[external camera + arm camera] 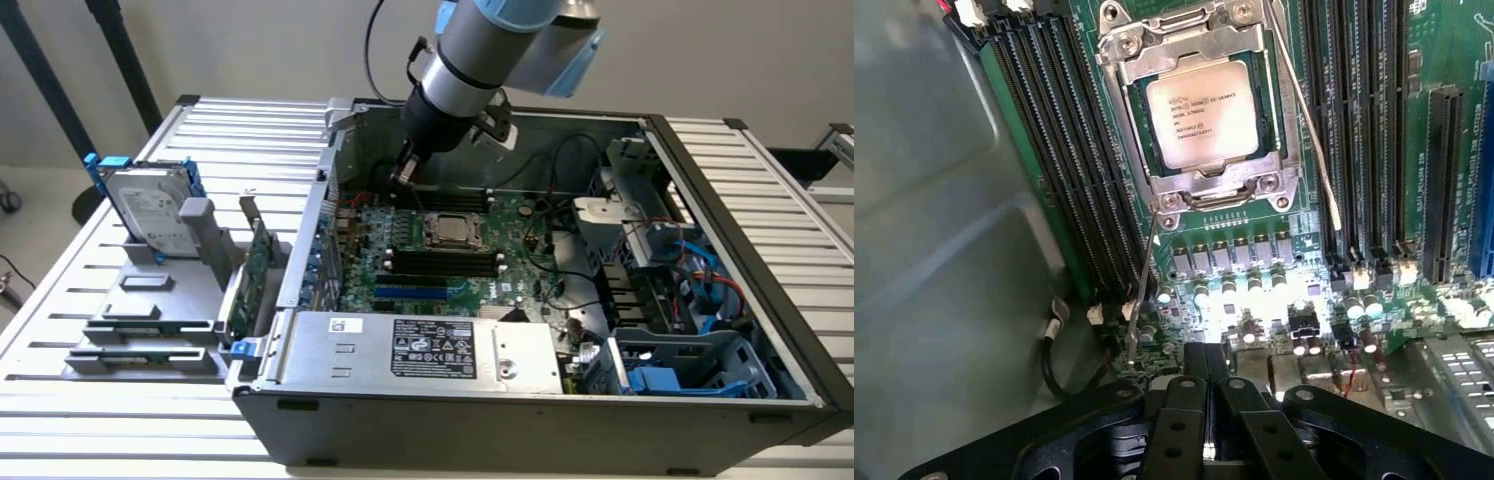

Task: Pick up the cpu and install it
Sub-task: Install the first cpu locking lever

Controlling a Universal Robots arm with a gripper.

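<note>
The cpu (458,229) (1204,112) is a small square chip with a silver-grey top, lying flat in the metal socket frame (1199,185) on the green motherboard (514,262) inside the open computer case. My gripper (404,176) (1206,352) hangs above the board near the case's back wall, a short way from the socket and apart from the chip. Its black fingers (1179,400) are pressed together with nothing between them. One thin socket lever runs down beside the frame; the other sticks out from a corner, away from the frame.
Black memory slots (1064,150) flank the socket. A silver power supply (427,348) fills the case's front. On the exterior view's left a hard drive with a blue bracket (150,207) and a green upright card (254,272) stand in a grey holder. Cables and drive bays (667,270) crowd the right.
</note>
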